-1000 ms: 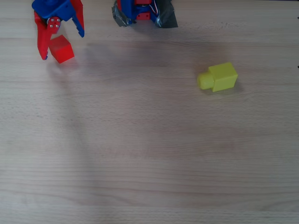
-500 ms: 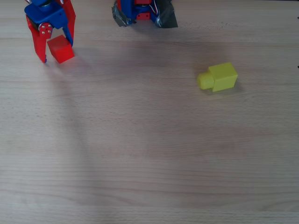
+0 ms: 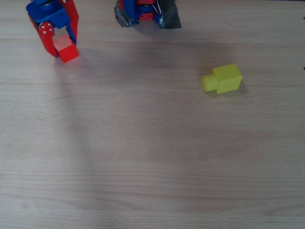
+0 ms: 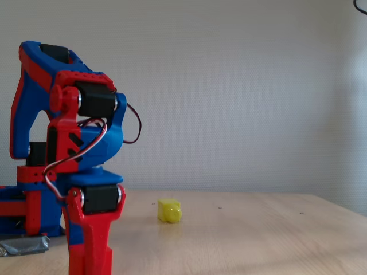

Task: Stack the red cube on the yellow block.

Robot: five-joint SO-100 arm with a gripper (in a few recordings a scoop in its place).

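Observation:
In the overhead view the red cube [image 3: 68, 53] lies at the table's far left, near the top edge. My gripper [image 3: 64, 48] points down over it, with the long red finger against the cube's left side and the blue finger against its right side, shut on it. The cube still looks level with the table. The yellow block [image 3: 223, 78] lies on its side well to the right, its round stud pointing left. From the fixed view, the yellow block [image 4: 170, 211] sits beyond the arm, whose red gripper body [image 4: 90, 240] hangs low over the table.
The arm's base [image 3: 145, 12] is taped down at the top edge, between cube and block. Bare wooden table [image 3: 152, 152] stretches across the middle and front. A plain wall [image 4: 241, 86] stands behind the table.
The fingers have closed in around the red cube. The cube has shifted slightly to the right. The yellow block has not moved.

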